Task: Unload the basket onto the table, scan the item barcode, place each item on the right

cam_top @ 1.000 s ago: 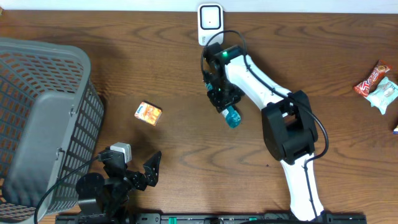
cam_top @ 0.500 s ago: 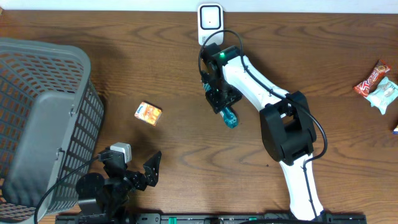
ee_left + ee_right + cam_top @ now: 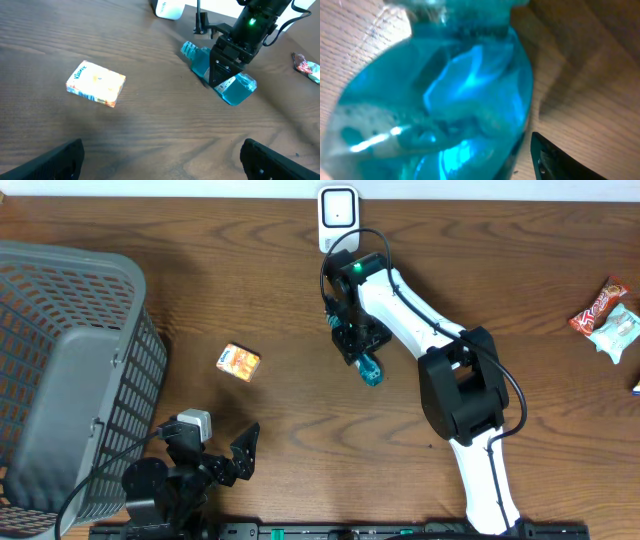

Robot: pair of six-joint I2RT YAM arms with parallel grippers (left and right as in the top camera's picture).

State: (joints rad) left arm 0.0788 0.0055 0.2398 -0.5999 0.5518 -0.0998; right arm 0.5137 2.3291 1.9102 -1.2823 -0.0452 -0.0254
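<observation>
A clear blue bottle (image 3: pixel 372 369) lies on its side on the wooden table, its cap (image 3: pixel 189 48) toward the white scanner (image 3: pixel 338 214). My right gripper (image 3: pixel 357 343) hangs straight over the bottle (image 3: pixel 241 90) and straddles its middle. In the right wrist view the bottle (image 3: pixel 445 90) fills the frame. One dark finger (image 3: pixel 560 162) stands off its side, with bare wood between them. The other finger is hidden. My left gripper (image 3: pixel 161 160) is open and holds nothing, low at the front left, looking across the table.
An orange and white tissue pack (image 3: pixel 238 362) lies left of the bottle. A grey mesh basket (image 3: pixel 60 370) takes up the left side. Wrapped snacks (image 3: pixel 605 315) lie at the far right edge.
The right gripper's jaws have spread off the bottle, and gripper and bottle have shifted slightly left. The left arm has not moved.
</observation>
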